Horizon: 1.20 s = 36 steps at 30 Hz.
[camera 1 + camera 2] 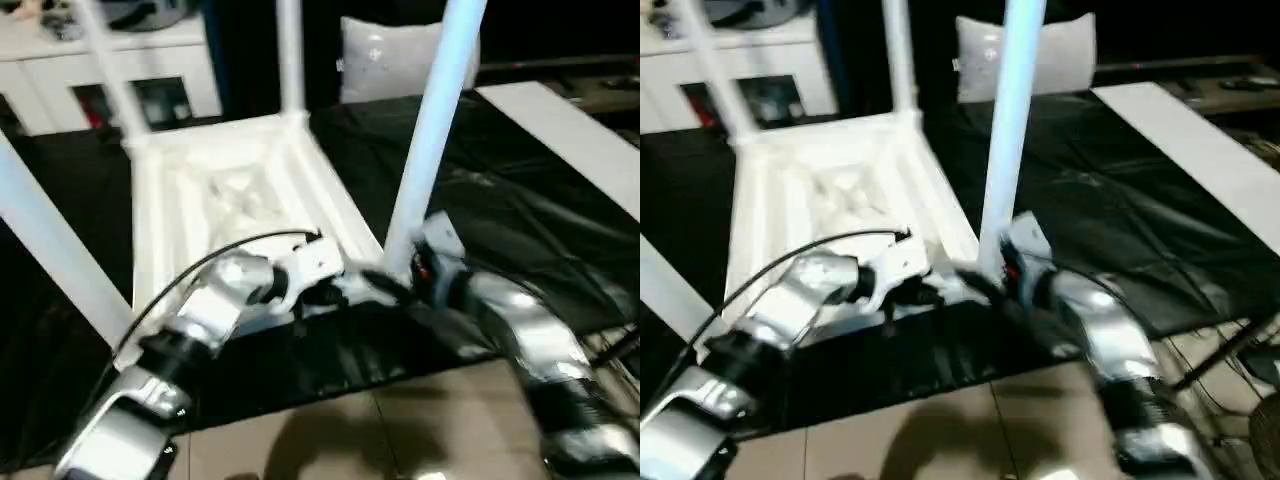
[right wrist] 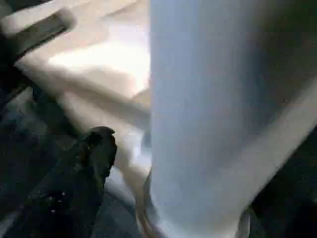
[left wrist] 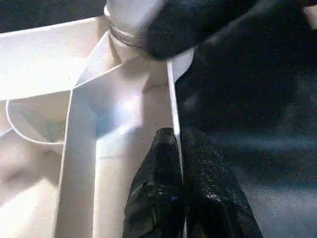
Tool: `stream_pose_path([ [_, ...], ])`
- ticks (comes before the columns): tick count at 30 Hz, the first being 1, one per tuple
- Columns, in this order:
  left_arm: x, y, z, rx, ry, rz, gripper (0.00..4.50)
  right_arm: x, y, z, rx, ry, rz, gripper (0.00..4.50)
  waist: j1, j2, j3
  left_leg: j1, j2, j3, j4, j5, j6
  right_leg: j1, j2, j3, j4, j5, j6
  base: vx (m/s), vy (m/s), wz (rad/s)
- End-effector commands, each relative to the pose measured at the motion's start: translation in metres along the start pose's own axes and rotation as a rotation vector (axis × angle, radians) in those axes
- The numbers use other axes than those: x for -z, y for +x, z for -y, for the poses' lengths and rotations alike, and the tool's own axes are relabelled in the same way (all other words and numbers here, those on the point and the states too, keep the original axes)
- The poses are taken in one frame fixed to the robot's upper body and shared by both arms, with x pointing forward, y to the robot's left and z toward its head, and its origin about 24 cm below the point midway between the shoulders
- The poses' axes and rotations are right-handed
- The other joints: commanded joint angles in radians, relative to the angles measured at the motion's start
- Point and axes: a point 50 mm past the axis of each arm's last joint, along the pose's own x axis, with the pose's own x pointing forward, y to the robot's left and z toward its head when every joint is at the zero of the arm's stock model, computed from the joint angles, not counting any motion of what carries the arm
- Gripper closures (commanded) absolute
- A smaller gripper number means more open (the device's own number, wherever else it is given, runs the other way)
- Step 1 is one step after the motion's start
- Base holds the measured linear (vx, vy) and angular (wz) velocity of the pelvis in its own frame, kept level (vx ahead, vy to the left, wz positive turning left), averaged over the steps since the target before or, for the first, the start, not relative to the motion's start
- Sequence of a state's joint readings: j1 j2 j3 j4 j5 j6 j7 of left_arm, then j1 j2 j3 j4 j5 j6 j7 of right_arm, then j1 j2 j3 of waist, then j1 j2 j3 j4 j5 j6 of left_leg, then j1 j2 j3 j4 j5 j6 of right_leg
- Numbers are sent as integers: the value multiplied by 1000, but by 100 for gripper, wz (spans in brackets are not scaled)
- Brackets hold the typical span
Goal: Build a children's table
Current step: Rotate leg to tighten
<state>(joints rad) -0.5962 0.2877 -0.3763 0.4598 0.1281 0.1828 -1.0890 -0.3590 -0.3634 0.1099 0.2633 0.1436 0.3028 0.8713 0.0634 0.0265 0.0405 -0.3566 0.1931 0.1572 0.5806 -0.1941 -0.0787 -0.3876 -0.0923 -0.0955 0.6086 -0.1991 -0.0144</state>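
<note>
The children's table top (image 1: 150, 230) lies upside down on a black cloth, ribbed side up. White legs stand in its corner sockets: two at the far corners (image 1: 290, 50), one at the near left (image 1: 50, 250) and one at the near right (image 1: 435, 120). My left gripper (image 3: 177, 144) is shut on the thin rim of the top (image 3: 171, 89), close to the near right socket. My right gripper (image 1: 410, 268) is at the foot of the near right leg (image 2: 208, 99). It is open: one black finger (image 2: 96, 148) stands apart from the leg, and the other is hidden behind it.
The black cloth (image 1: 500, 200) covers the low surface, and its front edge meets a tiled floor (image 1: 400, 430). A white cabinet (image 1: 100, 80) and a grey pillow (image 1: 390, 55) stand behind. A white board (image 1: 570, 130) lies at the right. A black cable (image 1: 230, 248) arcs over my left forearm.
</note>
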Motion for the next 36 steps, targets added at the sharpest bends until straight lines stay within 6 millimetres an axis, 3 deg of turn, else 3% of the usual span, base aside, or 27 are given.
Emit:
stream_pose_path([
  [1, -9, 4, 9, 101, 91, 35, 450, -8, -4, -4, -76, -33, 29, 10, -2, -9, -56, -3, 34, 2, -60, -152, 88, 56, -55, 56, -79, -138, -211, 0, 0, 0],
  [6, -5, -2, 18, 245, 150, 36, 450, -7, -22, -7, -224, -108, -22, 10, 5, -11, -55, -2, 36, 2, -60, -166, 87, 55, -55, 55, -77, -161, -213, 0, 0, 0],
  [9, -1, -7, 24, 347, 197, 9, 450, -9, -32, -10, -353, -92, -31, 47, 18, -10, -56, -3, 40, 4, -59, -142, 105, 54, -56, 56, -70, -119, -227, 0, 0, 0],
  [12, 1, -10, 27, 418, 227, -10, 450, -11, -34, -14, -442, -68, -28, 71, 24, -7, -55, 2, 43, 5, -60, -160, 93, 49, -59, 55, -72, -151, -233, 0, 0, 0],
  [15, -1, -11, 28, 440, 250, -11, 450, -10, -34, -15, -488, -55, -32, 91, 24, -15, -55, -2, 42, 4, -61, -165, 86, 52, -59, 55, -71, -158, -232, 0, 0, 0],
  [19, -3, -10, 29, 446, 259, 0, 450, -8, -33, -17, -525, -39, -40, 128, 23, -16, -55, -2, 40, 5, -60, -159, 80, 52, -61, 55, -74, -184, -222, 0, 0, 0],
  [20, -3, -11, 30, 456, 258, 4, 450, -8, -32, -19, -553, -24, -38, 134, 22, -22, -55, -3, 40, 6, -60, -157, 82, 52, -60, 55, -74, -186, -219, 0, 0, 0],
  [30, 0, -13, 30, 456, 236, 7, 450, -6, -33, -24, -607, 24, -38, 219, 26, -14, -58, -2, 41, 7, -56, -125, 89, 52, -59, 55, -68, -141, -231, 0, 0, 0],
  [36, 0, -12, 29, 442, 206, 26, 450, -3, -32, -27, -599, 43, -30, 230, 26, -17, -58, -1, 40, 8, -56, -132, 82, 52, -59, 55, -69, -159, -225, 0, 0, 0],
])
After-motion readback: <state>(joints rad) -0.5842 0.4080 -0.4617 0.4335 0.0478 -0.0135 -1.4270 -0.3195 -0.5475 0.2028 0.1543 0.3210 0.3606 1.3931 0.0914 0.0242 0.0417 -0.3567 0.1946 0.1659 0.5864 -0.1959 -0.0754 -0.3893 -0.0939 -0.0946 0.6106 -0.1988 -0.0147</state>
